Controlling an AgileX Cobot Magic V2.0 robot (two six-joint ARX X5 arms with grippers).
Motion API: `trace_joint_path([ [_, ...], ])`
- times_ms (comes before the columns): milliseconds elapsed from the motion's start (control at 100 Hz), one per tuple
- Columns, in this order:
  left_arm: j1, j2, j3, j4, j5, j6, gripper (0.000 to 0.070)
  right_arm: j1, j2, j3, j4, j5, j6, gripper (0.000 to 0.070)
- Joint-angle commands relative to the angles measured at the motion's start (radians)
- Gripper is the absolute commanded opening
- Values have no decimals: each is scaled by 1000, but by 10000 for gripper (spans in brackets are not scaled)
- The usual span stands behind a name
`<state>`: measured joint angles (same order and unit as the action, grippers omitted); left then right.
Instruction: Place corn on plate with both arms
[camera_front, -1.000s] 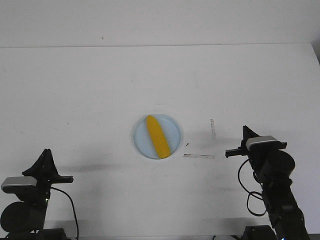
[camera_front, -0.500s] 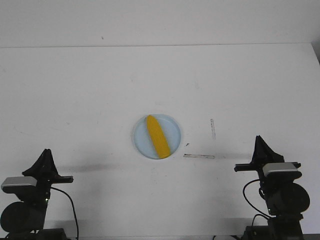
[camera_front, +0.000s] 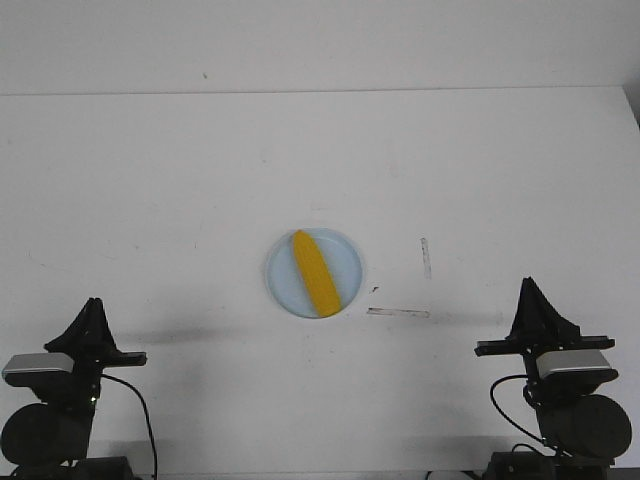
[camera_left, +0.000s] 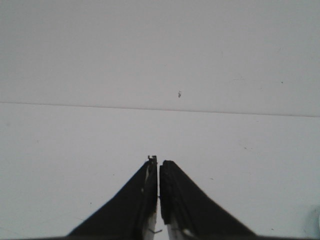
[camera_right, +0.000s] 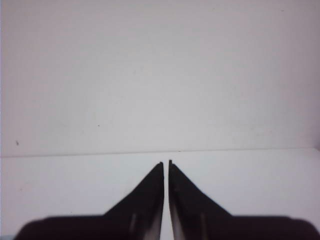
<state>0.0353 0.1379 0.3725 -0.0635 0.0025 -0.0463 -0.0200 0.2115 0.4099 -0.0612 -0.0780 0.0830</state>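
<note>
A smooth, bright yellow cob of corn (camera_front: 315, 273), tapered toward its far end, lies diagonally across a round, shallow, pale light-blue plate (camera_front: 346, 255) with a slightly raised rim; the cob spans almost the whole width of the plate, its pointed end toward the far left and its blunter end at the near right rim. The plate sits near the middle of a matte white tabletop (camera_front: 180, 200), which is plain and lightly scuffed. Just to the right of the plate two thin dark strips are marked on the surface, a short one (camera_front: 426, 257) running near to far and a longer one (camera_front: 398, 313) running left to right, with a tiny dark fleck between them and the plate. Beyond the far edge of the tabletop stands a plain pale wall (camera_front: 320, 45) with one small dark speck on it. The black left gripper (camera_front: 92, 327) is parked at the near left corner and the black right gripper (camera_front: 538, 312) at the near right corner, both well apart from the plate, each above a grey-topped housing with a black cable looping beside it. In both wrist views the black, wedge-shaped jaws are pressed together with only a hairline seam between them and nothing pinched. No writing can be read anywhere.
</note>
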Motion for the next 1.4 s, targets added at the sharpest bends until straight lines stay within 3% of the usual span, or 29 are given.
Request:
trace_joint_path([
  [0,1,-2,8,12,1,5,1,1,-2,2,15,0,10,15],
  [650,1,-5,8,12,5,5,1,1,-2,2,15,0,10,15],
  [1000,-5,-137,-67,13,45,5,1,1,-2,2,15,0,10,15],
  [1390,-5,-135,-279,176,39,4,1,1,-2,2,15,-1,10,15],
])
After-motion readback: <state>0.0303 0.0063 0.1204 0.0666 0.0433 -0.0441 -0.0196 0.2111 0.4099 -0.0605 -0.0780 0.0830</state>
